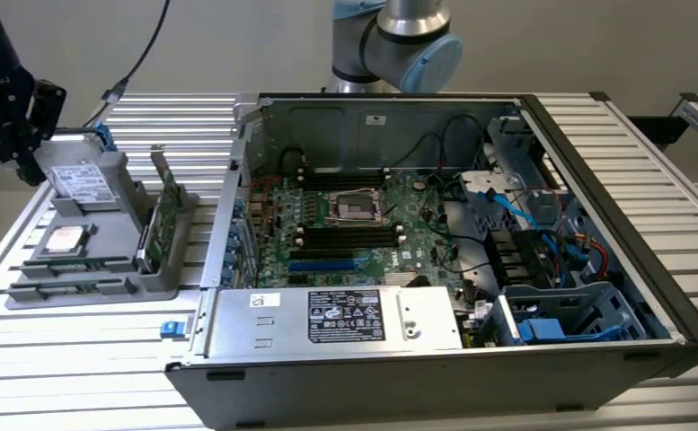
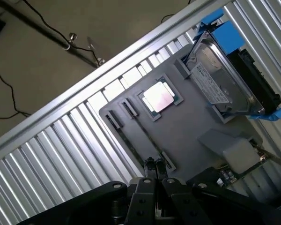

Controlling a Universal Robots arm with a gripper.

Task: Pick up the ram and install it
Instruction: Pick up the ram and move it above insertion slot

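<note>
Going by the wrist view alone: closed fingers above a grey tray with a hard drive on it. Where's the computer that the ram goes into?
Observer: An open computer case stands beside the tray, on the exterior view's right.
Operator: Is the board inside exposed?
Observer: Yes. The case is open on top and the green motherboard lies in plain sight.
Operator: Where's the gripper in relation to all that?
Observer: The gripper is at the exterior view's left edge, by the tray's end that holds the hard drive, with the tray between it and the case.
</note>
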